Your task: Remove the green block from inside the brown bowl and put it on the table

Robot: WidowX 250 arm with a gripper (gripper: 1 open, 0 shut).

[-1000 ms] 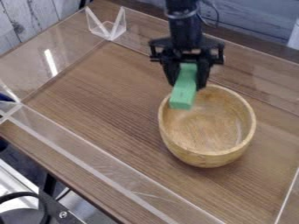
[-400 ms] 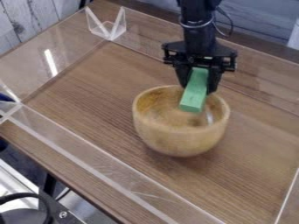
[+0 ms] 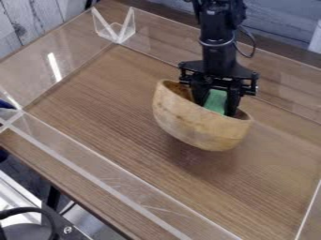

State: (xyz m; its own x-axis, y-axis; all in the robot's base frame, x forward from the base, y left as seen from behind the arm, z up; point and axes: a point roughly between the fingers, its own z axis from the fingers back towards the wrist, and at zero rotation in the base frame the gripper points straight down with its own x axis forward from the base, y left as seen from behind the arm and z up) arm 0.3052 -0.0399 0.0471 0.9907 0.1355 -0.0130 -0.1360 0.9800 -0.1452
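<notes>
The brown bowl (image 3: 194,124) is tipped steeply on the table (image 3: 94,98), with its rounded underside turned toward the camera and its opening facing away to the right. My gripper (image 3: 220,105) points straight down into the bowl's opening, behind the raised near rim. It is shut on the green block (image 3: 219,98), which shows as a small bright patch between the black fingers (image 3: 197,94). The block's lower end is hidden by the bowl's rim.
Low clear acrylic walls (image 3: 88,159) border the tabletop on the near and left sides. A small clear acrylic bracket (image 3: 115,25) stands at the back left corner. Bare wood lies to the left of and in front of the bowl.
The gripper has sunk and shifted right with the green block still in it. The bowl has tipped from upright onto its side, so its underside now shows.
</notes>
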